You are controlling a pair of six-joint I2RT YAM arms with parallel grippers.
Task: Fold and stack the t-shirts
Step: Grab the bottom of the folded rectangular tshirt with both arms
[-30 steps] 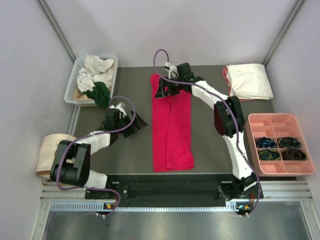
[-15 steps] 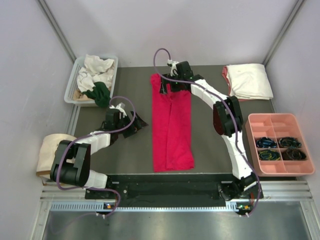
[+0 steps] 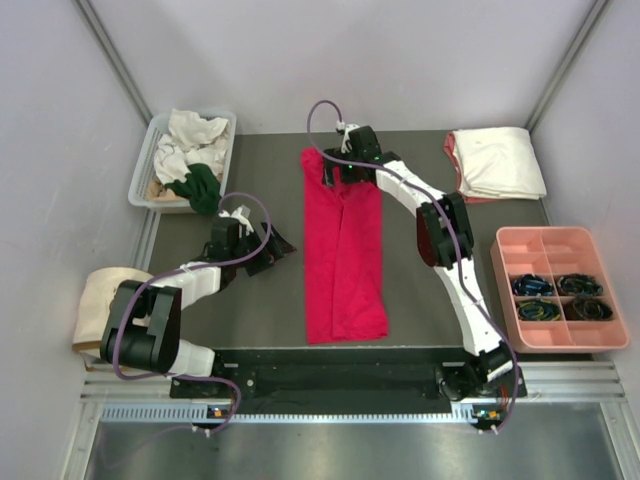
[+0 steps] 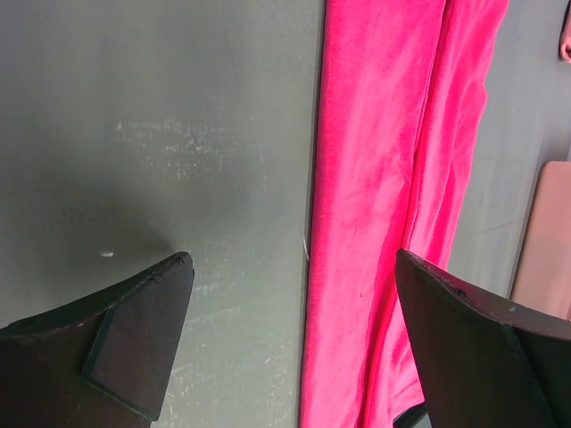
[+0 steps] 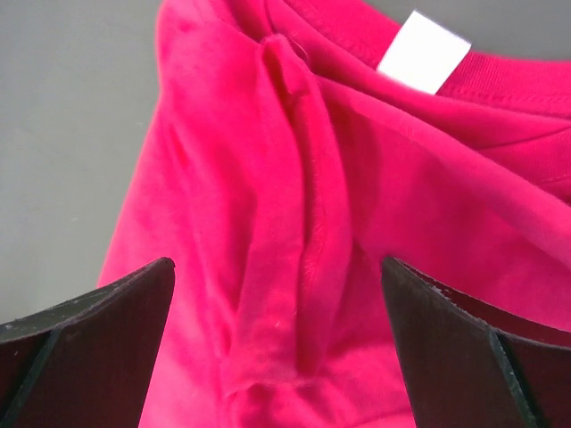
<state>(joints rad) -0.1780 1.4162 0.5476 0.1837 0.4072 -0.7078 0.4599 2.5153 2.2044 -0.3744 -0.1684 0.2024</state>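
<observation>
Only right wrist shows t-shirt label (image 5: 423, 52) — overhead, unclear.

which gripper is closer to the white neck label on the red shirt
Right. The right gripper hovers over the collar end by the white neck label; the left gripper sits left of the red t-shirt.
</observation>
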